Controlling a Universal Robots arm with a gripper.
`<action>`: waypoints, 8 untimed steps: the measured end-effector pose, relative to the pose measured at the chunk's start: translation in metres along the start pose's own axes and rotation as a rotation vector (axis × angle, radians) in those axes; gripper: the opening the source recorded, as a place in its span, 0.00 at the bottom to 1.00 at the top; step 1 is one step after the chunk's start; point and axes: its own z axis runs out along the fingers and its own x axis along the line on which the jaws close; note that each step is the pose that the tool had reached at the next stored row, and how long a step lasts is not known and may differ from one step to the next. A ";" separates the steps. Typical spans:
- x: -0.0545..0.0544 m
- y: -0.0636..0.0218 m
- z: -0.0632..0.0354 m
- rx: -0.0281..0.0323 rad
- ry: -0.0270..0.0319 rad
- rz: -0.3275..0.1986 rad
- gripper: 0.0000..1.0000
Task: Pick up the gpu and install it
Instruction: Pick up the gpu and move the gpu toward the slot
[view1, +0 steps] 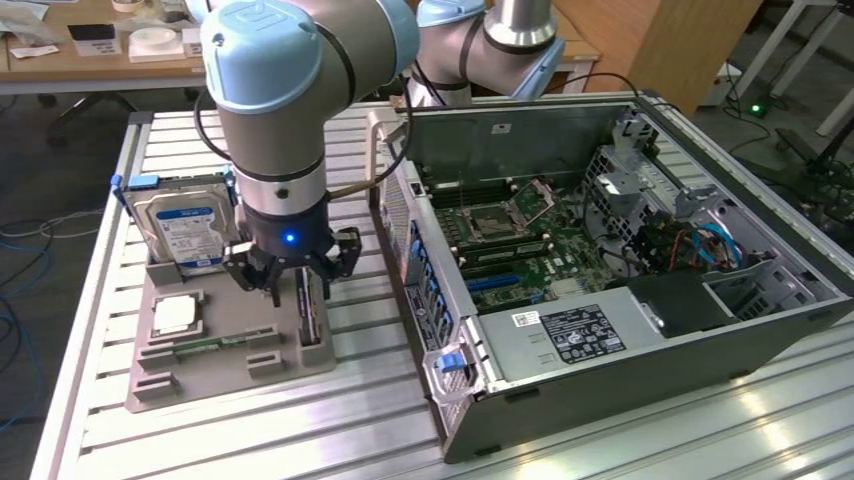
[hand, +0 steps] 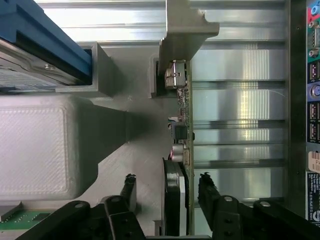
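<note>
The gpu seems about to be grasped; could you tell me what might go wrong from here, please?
The gripper straddles the gpu with open fingers; the card stands on edge in the grey holder. It seems nearer one finger, so closing may tilt or jam it. Small components on its face could be pinched. The hard drive stands close by and might be brushed.

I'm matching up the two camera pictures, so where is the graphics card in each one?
Exterior view: the graphics card stands on edge in the grey holder, right under the gripper.
Wrist view: the graphics card runs edge-on between the open gripper's fingers.
Shared landmark: the hard drive with the blue label, standing in the same holder.
</note>
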 end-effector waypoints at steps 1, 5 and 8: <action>-0.001 0.0000 -0.0001 0.0001 0.0002 0.000 0.63; -0.001 0.0000 -0.0001 0.0003 0.0002 0.000 0.56; -0.001 0.0000 -0.0002 0.0003 0.0003 0.000 0.48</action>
